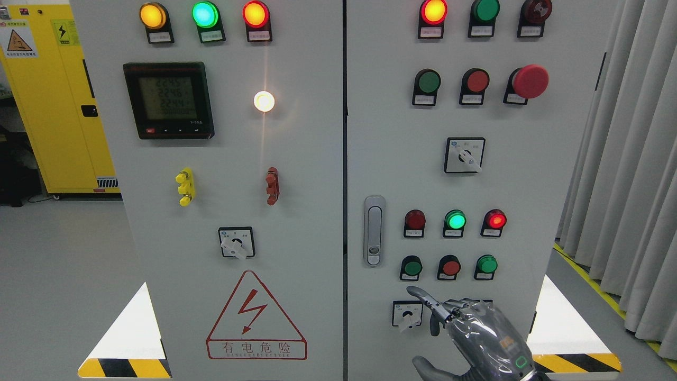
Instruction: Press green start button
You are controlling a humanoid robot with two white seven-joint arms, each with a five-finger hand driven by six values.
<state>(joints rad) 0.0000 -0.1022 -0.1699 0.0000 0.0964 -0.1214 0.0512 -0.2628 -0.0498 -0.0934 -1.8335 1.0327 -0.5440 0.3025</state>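
Note:
On the right cabinet door, the lower button row holds a green button [411, 268], a red button [450, 267] and a second green button [486, 264]. My right hand [465, 325] rises from the bottom edge just under this row. Its index finger [423, 297] is stretched up and to the left, and the tip sits a short way below the left green button without touching it. The other fingers are curled in and hold nothing. A higher row carries another green button [427, 82] and a red button [477, 81].
A red mushroom stop button [530, 81] juts out at the upper right. A rotary switch [407, 314] sits just below my fingertip and a door handle [374, 230] left of the buttons. Indicator lamps [455, 220] glow above the row. Grey curtains [629, 159] hang at the right.

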